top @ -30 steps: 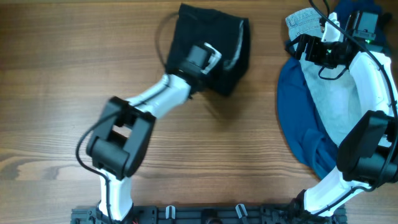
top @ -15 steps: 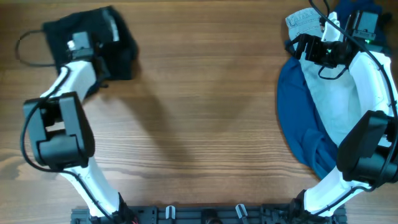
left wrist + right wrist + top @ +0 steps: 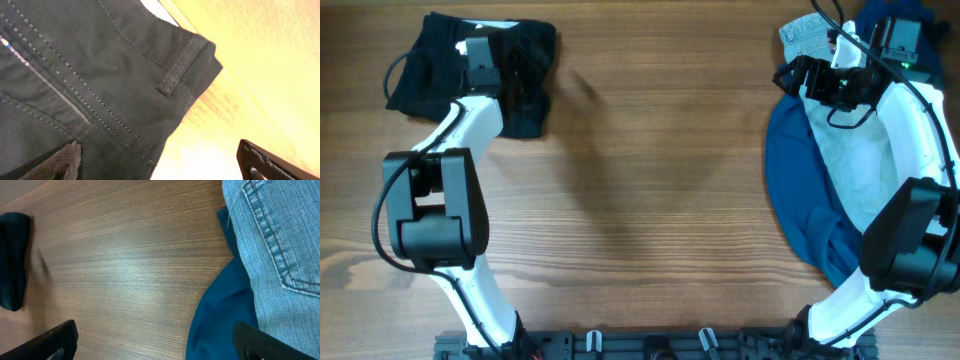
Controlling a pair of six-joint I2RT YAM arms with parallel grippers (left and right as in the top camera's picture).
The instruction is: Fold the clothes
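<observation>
With the black shorts [image 3: 420,65] lying bundled at the far-left corner of the bench [image 3: 650,200] under our wide, empty left hand [image 3: 160,161], we judged the set-down finished and the next move a clean lift clear, while our right hand [image 3: 157,341], also wide, hovered at the bench's far-right side.

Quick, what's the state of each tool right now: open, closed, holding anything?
Left tool: open, holding nothing, just above the plain black fabric shorts.
Right tool: open, empty, over the wooden table beside the light-blue denim garment.
</observation>
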